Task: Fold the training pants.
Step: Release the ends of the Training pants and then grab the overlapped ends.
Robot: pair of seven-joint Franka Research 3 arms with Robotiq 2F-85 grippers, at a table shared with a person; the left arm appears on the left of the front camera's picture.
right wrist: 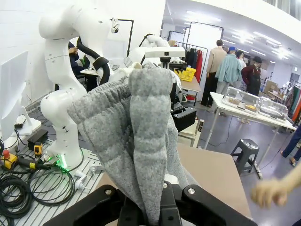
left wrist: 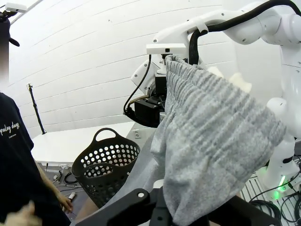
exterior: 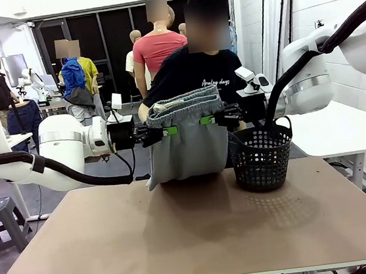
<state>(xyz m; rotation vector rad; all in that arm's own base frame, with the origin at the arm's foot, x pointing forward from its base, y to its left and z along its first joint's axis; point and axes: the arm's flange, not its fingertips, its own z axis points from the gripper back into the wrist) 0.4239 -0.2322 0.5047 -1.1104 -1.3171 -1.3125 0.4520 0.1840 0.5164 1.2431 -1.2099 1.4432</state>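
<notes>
The light grey training pants [exterior: 186, 140] hang in the air over the far side of the table, waistband up and stretched between both grippers. My left gripper [exterior: 167, 131] is shut on the waistband's left end, and my right gripper [exterior: 209, 119] is shut on its right end. The hem hangs down to about the table's far edge. In the left wrist view the gathered waistband [left wrist: 211, 122] bunches over the fingers. The right wrist view shows the grey cloth [right wrist: 141, 141] pinched between the closed fingers.
A black mesh basket [exterior: 262, 156] stands on the brown table [exterior: 194, 235] at the far right, close beside the hanging pants. A person in a black shirt [exterior: 202, 75] stands right behind the pants at the far edge. A white table [exterior: 341, 129] stands at the right.
</notes>
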